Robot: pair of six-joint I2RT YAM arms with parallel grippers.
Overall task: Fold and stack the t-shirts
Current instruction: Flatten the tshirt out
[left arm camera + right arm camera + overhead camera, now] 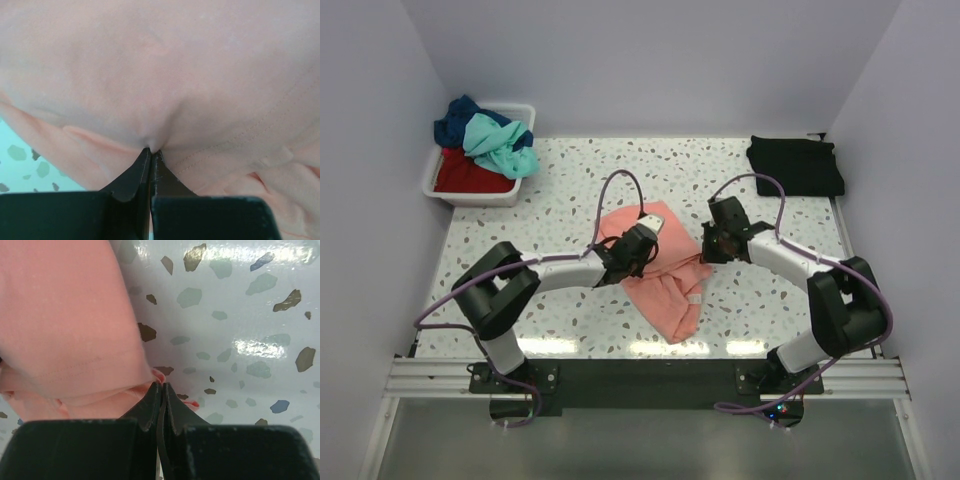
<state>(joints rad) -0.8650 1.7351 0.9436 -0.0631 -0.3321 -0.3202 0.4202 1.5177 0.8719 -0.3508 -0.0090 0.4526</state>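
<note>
Top view: pink shirt [660, 278] lies crumpled mid-table [570, 170], between the two arms. The left gripper [638, 245] is on its left part and the right gripper [712, 243] is at its right edge. The black shirt [797, 165] sits folded in the far right corner. The bin [475, 199] at far left has the teal shirt [500, 145], navy shirt [455, 122] and red shirt [470, 175] piled in it.

Left wrist: jaws are clamped tight on a pinch of pink cloth, which puckers right at the tips.

Right wrist: jaws are squeezed together too, with a bit of the pink hem caught between the tips. The rest of the shirt hangs off to the left over the speckled table.
</note>
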